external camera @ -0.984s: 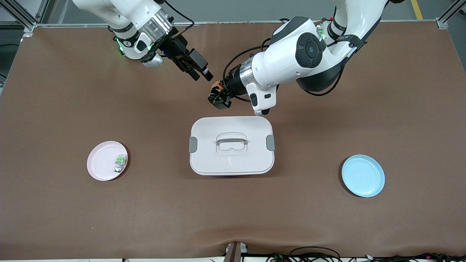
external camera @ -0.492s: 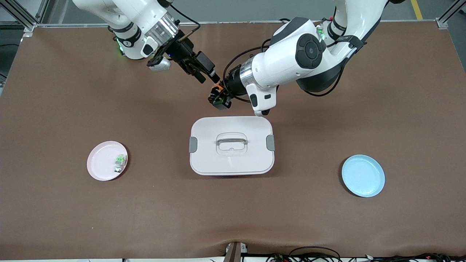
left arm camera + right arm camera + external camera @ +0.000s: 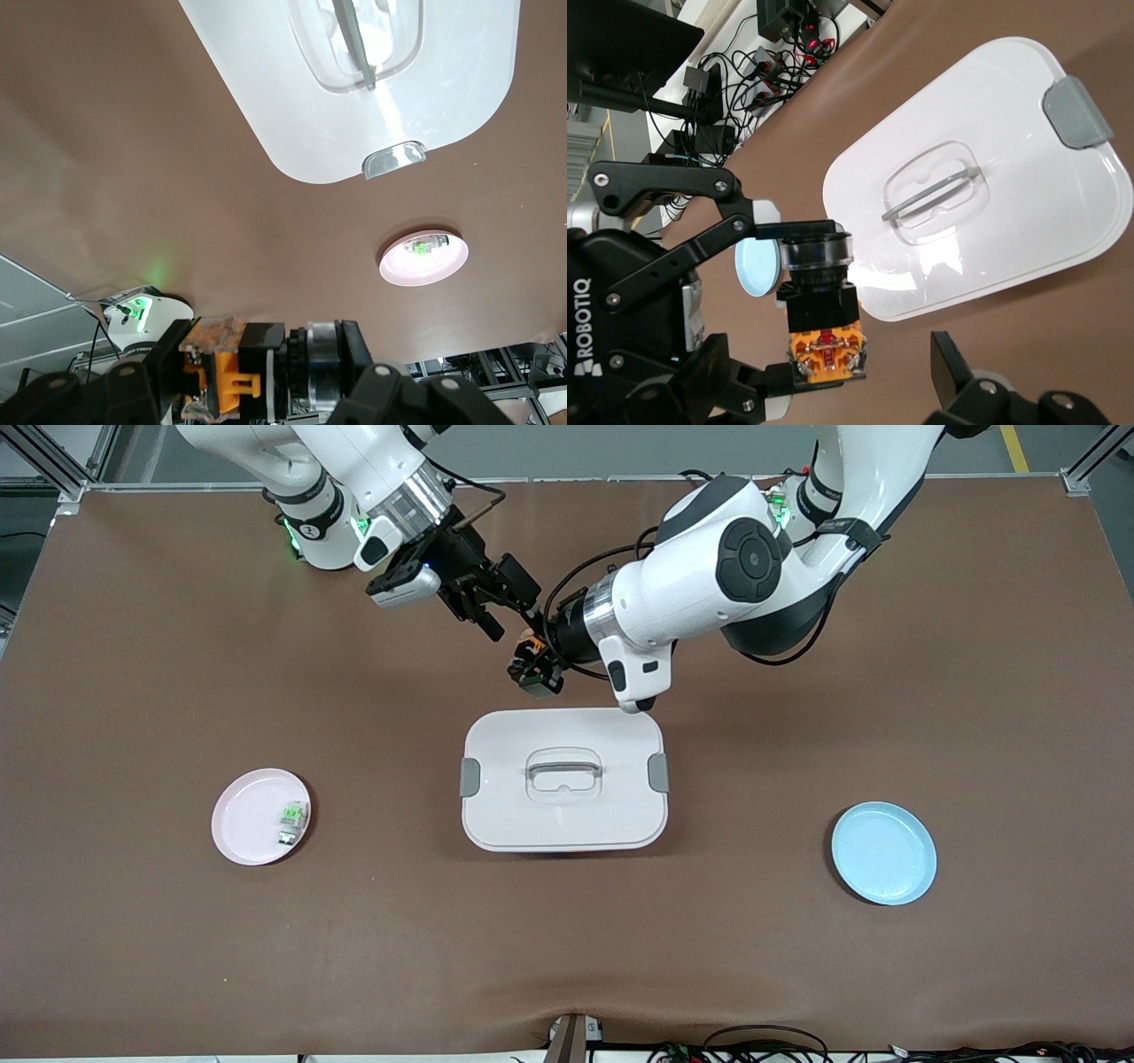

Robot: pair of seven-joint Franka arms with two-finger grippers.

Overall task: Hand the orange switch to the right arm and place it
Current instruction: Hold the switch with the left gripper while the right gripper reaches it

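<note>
The orange switch (image 3: 529,643), a stubby black cylinder with an orange end, hangs in the air over the bare mat just past the white box. My left gripper (image 3: 533,662) is shut on it, gripping it end to end (image 3: 261,372). In the right wrist view the switch (image 3: 824,310) shows its orange end, with a silver ring at the other end. My right gripper (image 3: 514,622) is open, and its fingers (image 3: 948,354) flank the switch's orange end without touching it.
A white lidded box (image 3: 505,815) with a handle sits mid-table, nearer the front camera than both grippers. A pink plate (image 3: 244,824) holding a pale green part (image 3: 291,816) lies toward the right arm's end. A blue plate (image 3: 883,853) lies toward the left arm's end.
The right gripper has travelled toward the left gripper and now has its open fingers around the held switch. The left gripper has barely shifted and keeps its grip.
</note>
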